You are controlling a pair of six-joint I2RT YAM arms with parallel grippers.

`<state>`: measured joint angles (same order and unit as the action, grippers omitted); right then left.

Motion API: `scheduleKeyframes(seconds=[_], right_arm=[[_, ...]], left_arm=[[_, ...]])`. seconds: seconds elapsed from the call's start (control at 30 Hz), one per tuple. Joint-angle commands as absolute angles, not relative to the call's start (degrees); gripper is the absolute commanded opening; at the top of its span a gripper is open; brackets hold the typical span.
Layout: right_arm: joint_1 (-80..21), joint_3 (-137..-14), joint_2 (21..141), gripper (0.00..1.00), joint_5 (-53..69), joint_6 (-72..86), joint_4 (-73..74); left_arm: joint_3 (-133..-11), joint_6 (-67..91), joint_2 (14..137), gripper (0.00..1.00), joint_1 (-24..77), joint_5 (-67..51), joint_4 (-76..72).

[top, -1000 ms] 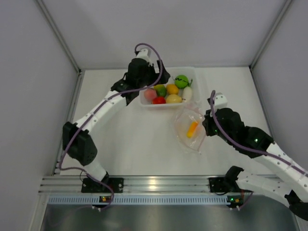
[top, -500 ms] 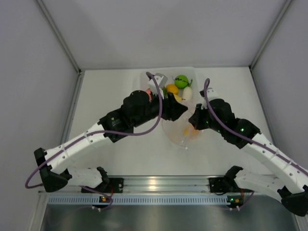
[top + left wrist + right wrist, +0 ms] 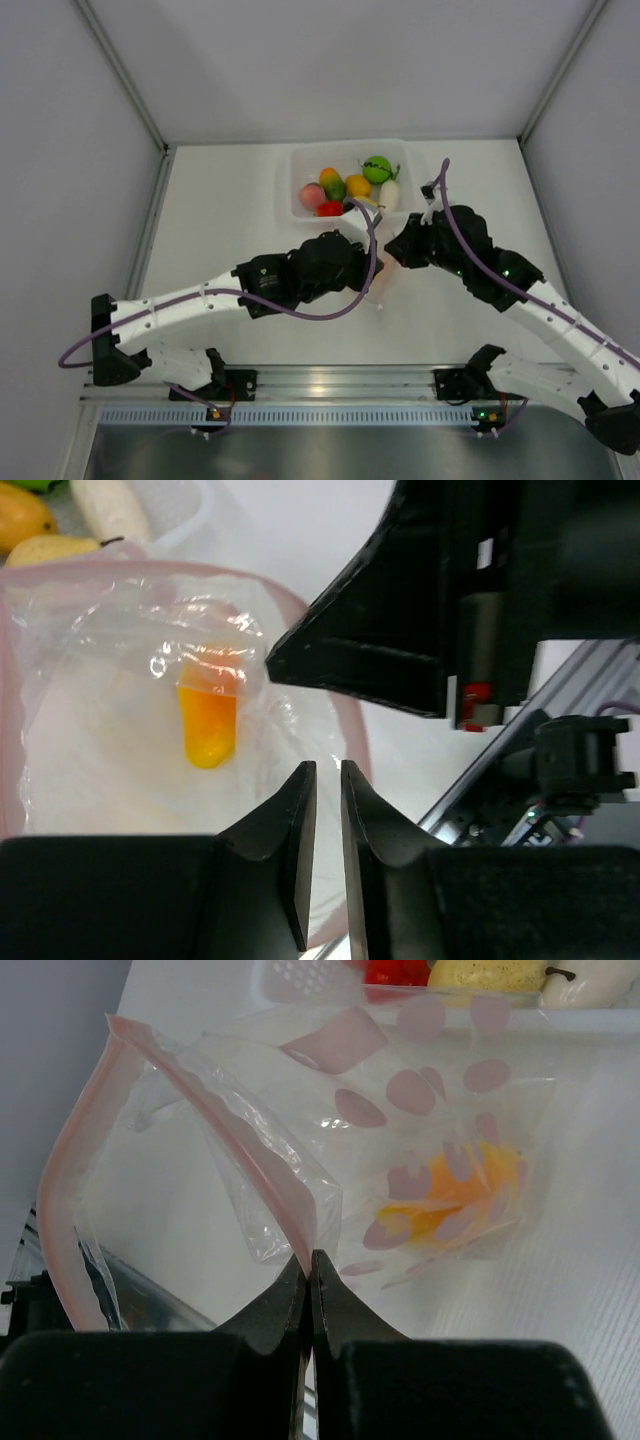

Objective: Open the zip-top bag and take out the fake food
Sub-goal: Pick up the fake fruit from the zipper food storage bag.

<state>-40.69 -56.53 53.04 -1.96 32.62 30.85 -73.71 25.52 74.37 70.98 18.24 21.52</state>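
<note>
The zip-top bag (image 3: pixel 250 1150) hangs clear and crinkly from my right gripper (image 3: pixel 310 1256), which is shut on its pink zip strip (image 3: pixel 70 1190). One orange piece of fake food (image 3: pixel 208 725) lies inside the bag. My left gripper (image 3: pixel 327 772) sits at the opposite side of the bag's mouth. Its jaws are nearly together, with a narrow gap left and bag film in that gap. In the top view both grippers, left (image 3: pixel 371 268) and right (image 3: pixel 393 250), meet at mid-table and hide most of the bag. More fake food (image 3: pixel 345 186) lies in a clear tub.
The rigid clear tub (image 3: pixel 291 195) stands at the back centre, just beyond the two grippers. Grey walls close in the table on the left, right and back. An aluminium rail (image 3: pixel 320 381) with the arm bases runs along the near edge.
My left arm swung from the tub down to the bag and its jaws narrowed from wide open. My right gripper carried the bag leftward, toward the middle.
</note>
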Motion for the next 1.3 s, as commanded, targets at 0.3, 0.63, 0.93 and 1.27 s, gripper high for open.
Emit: scheduleKeyframes(seconds=[0.3, 0.63, 0.93, 1.27], right_arm=[[-39.81, -52.74, 49.66, 0.0, 10.71, 36.56, 21.72], [-39.82, -58.52, 48.25, 0.0, -2.97, 29.02, 36.02], [-39.73, -64.76, 51.85, 0.0, -20.2, 22.85, 51.58], [-40.6, -70.75, 58.0, 0.0, -22.07, 21.62, 56.96]], left_arm=[[-72.07, 31.2, 82.6, 0.0, 69.79, 36.02, 21.97], [-65.92, 38.85, 86.31, 0.0, 64.86, 40.69, 22.24], [-64.69, 42.18, 84.82, 0.0, 63.9, 45.96, 28.91], [-62.4, 42.36, 74.82, 0.0, 63.1, 45.09, 31.38]])
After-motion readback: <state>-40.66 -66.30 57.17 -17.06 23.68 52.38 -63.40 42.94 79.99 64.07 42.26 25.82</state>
